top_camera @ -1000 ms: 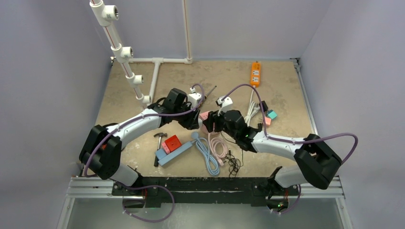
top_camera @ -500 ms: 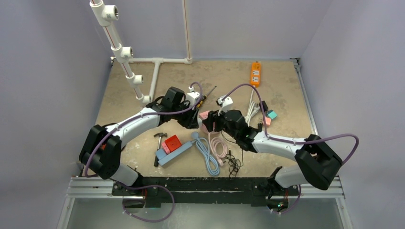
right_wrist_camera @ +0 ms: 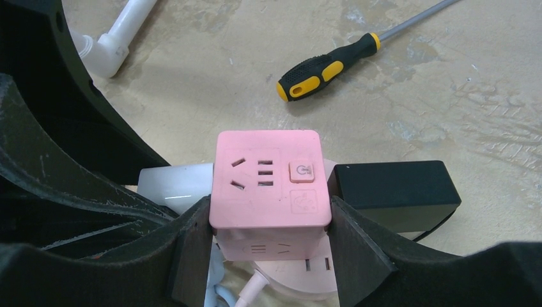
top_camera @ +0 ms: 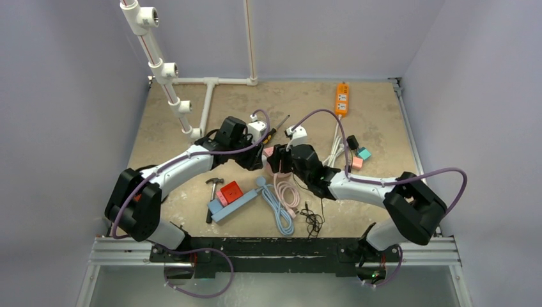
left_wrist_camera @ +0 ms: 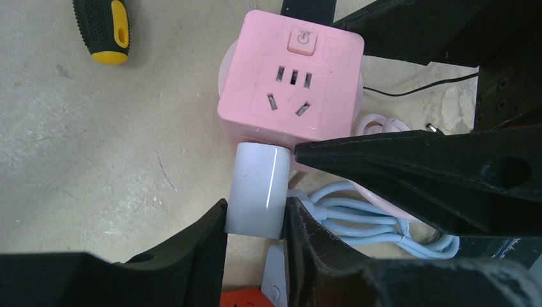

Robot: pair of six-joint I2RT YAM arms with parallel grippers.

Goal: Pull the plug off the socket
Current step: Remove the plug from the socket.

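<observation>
White plug point(left_wrist_camera: 255, 188): held crosswise between the two fingers of the left gripper point(left_wrist_camera: 255, 217), which is closed down to the plug's width and pinches its rear half. Its front end butts flush against the side face of the pink socket cube point(right_wrist_camera: 268, 179), directly ahead of the left fingertips. No gap shows at the joint, so I judge the plug fully seated.

Pink socket cube: clamped between the fingers of the right gripper point(right_wrist_camera: 268, 233), one pad on each opposite side face, jaws spread to the cube's width. The two grippers sit nose to nose over the middle of the tabletop point(left_wrist_camera: 96, 141).

Progress: both grasps appear set, one on the plug and one bracing the socket. The separation itself is not yet done. What is left is a straight pull apart along the plug's axis, then presumably setting things down.

Materials: plug is glossy white plastic, a rounded block with a highlight running along its length. Cube is matte pink plastic with softened corners; its top face carries a slotted outlet and a square power button. Gripper pads are black, rubbery and a little scuffed.

Around: a boxy black adapter point(right_wrist_camera: 393, 192) is plugged into the cube's far side from the plug, just right of the right gripper's fingers. Pale blue cable point(left_wrist_camera: 358, 217) loops lie beneath the left gripper. A black-and-yellow screwdriver point(right_wrist_camera: 332, 64) lies well beyond the right fingertips on the mottled beige tabletop.
</observation>
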